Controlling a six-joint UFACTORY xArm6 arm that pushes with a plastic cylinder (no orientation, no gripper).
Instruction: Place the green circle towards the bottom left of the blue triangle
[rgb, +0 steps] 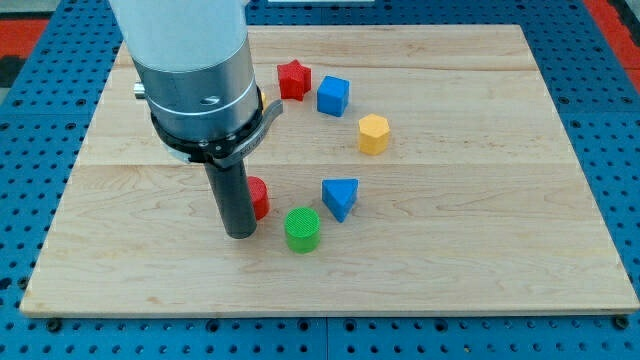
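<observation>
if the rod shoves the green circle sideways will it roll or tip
Probably slides, not rolls: the green circle stands on its flat end on the board. It looks short and wide, so tipping seems unlikely. My tip at its left might spin it if off-centre.

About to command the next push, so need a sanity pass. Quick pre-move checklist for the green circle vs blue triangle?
1. Green circle in view, upright on the board: ok.
2. Blue triangle in view, unobstructed: ok.
3. Circle already at the triangle's bottom left: ok, it sits just below and to the view's left of it.
4. My tip located: ok, to the view's left of the circle.
5. Tip touching the circle: no; a clear gap shows.
6. Red block behind the rod, partly hidden, shape: cylinder.
</observation>
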